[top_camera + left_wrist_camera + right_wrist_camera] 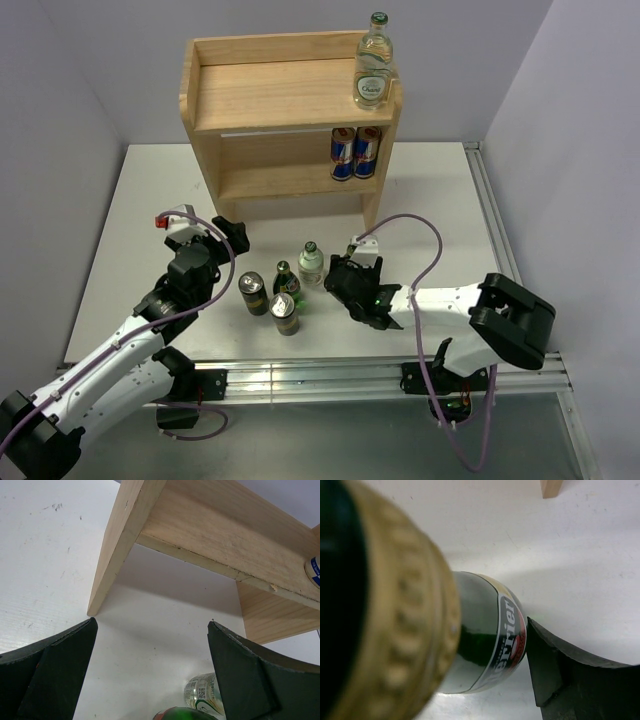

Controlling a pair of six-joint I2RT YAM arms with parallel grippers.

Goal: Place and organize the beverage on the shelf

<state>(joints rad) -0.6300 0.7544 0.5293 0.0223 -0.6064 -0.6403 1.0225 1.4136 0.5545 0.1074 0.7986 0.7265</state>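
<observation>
I saw a clear bottle (373,70) and two blue cans (355,152) at the shelf's (280,95) right edge, while four drinks (285,313) stood mid-desk. My left gripper (152,625) gaped wide; I couldn't tell if my right gripper (350,265), around the Perrier bottle (485,645), had clamped

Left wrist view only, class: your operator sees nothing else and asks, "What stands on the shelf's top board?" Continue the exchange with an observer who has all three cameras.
Observer: One clear bottle, at the right end of the shelf.
Operator: Where is the right gripper?
Observer: The right gripper is at an upright green Perrier bottle on the table; one finger lies against its label.
Operator: What else waits on the table?
Observer: Two cans and two bottles, between the arms.
</observation>
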